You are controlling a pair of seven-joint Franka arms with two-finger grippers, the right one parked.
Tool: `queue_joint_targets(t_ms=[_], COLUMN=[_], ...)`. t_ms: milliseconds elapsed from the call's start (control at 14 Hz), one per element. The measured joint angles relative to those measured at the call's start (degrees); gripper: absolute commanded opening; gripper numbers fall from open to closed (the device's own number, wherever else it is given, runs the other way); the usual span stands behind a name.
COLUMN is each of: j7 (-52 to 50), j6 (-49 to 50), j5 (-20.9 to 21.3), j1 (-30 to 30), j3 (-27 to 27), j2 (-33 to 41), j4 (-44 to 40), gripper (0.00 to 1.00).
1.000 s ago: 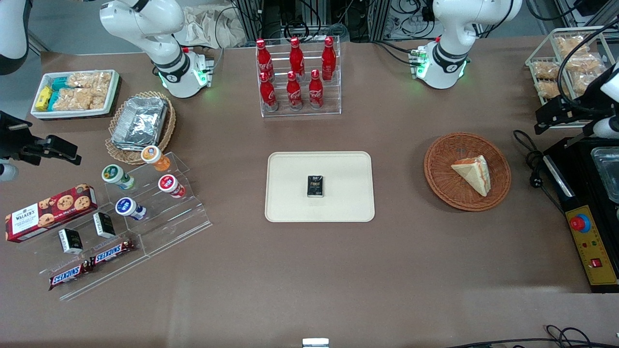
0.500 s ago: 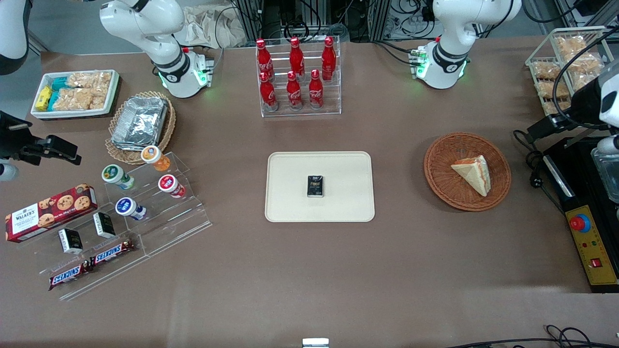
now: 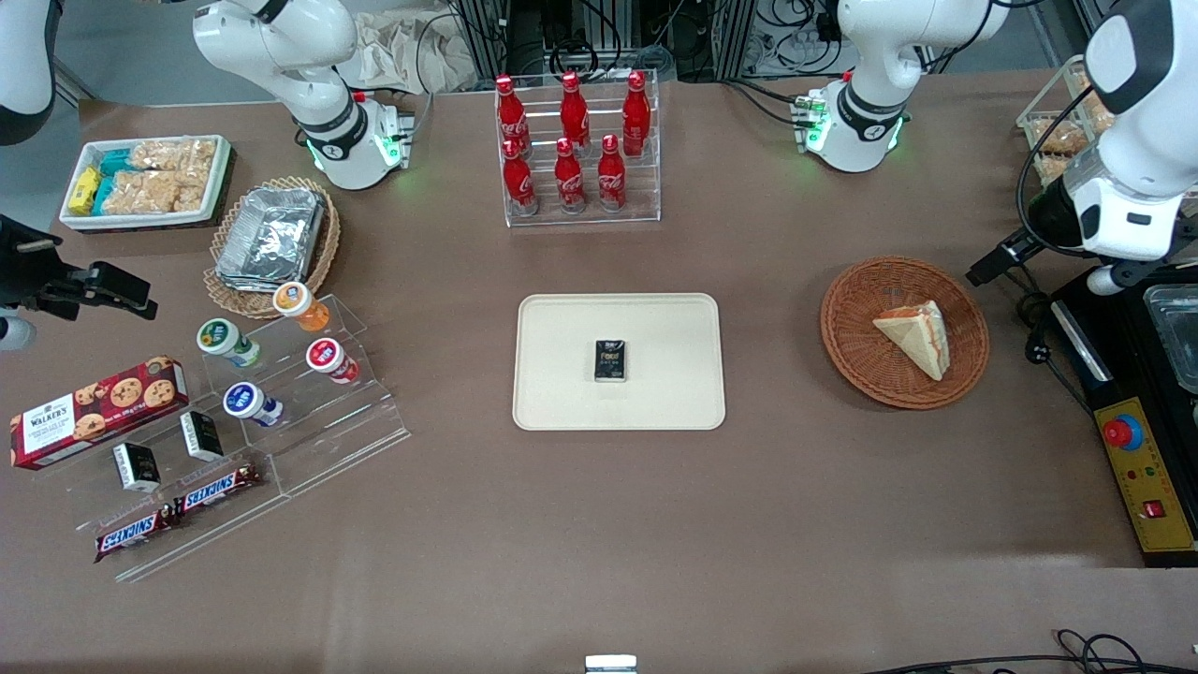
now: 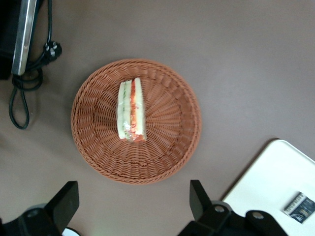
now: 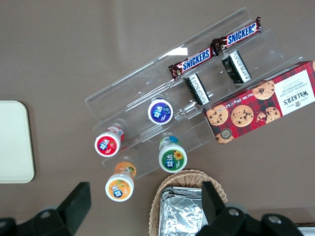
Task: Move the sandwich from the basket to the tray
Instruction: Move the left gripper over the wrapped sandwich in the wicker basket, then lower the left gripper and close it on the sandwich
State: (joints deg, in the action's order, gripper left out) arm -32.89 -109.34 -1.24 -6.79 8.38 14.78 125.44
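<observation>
Wicker basket (image 3: 904, 332) near the tabletop's working-arm edge holds a soft, squashable sandwich (image 4: 131, 109); released pincer (image 4: 133, 204) hovers above; grip its bread faces gently.

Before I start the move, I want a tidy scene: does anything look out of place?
Only a small black packet lying on the tray. The sandwich lies in the basket; the open gripper hovers above.

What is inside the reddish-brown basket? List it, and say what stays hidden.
The basket holds only the sandwich, a wedge resting on the weave. The patch of weave under the sandwich is covered. The gripper hangs above the basket rim with open jaws, touching nothing.
</observation>
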Motion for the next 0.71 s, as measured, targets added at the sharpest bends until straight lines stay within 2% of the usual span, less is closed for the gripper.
queue_joint_targets(t_ms=[357,714], j7=[-5.58,-9.06], j6=[-9.30,-24.29], j5=[0.00,-0.02], j1=[0.17,0.10], j3=[1.99,1.95], j2=[-1.63,-6.96], j4=[7.13,14.71], gripper=[1.00,1.00])
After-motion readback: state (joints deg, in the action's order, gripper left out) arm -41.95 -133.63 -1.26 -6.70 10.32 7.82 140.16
